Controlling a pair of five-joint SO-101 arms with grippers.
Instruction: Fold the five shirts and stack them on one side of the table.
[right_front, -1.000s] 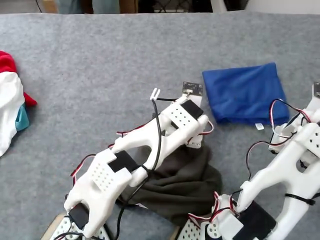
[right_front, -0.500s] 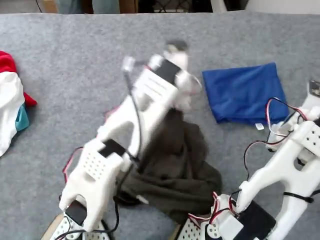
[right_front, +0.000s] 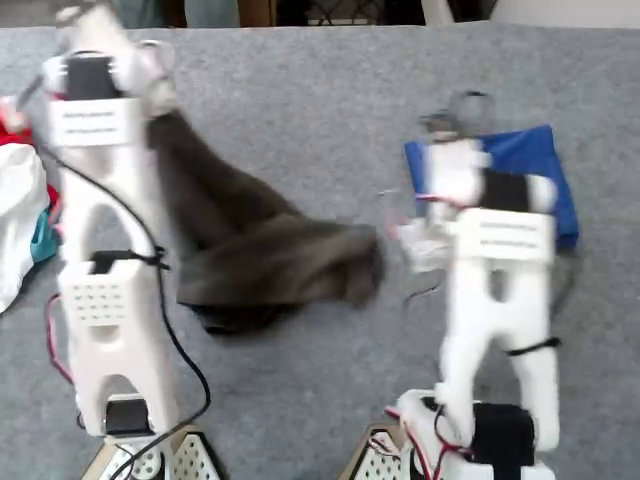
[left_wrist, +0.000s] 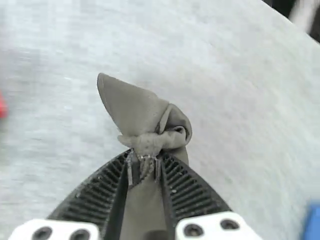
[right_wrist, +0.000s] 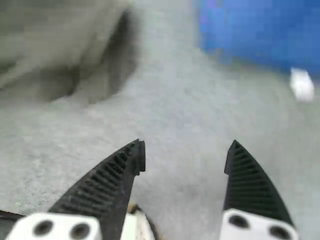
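Left pincer (left_wrist: 144, 167) clamped on a grey shirt (right_front: 270, 260) corner, raised at far left; the rest trails on desk (right_front: 300, 100). Right pincer (right_wrist: 184, 157) apart, empty, beside blue shirt (right_front: 532, 148). Judged: a second corner should be taken and the cloth stretched flat before any fold is made.

Looks like a hobby lab or robotics test setup to me, not a laundry room. The counter (right_front: 300, 90) is covered in grey felt-like fabric, two white plastic arms (right_front: 100, 290) are mounted at its near edge with loose wires (right_front: 168, 320) showing, and a blue shirt (right_front: 525, 150) and a dark shirt (right_front: 270, 265) are out on it. Past the counter's far edge you can just make out wooden furniture (right_front: 255, 10) and a dark metal frame (right_front: 340, 10), so some ordinary indoor room.
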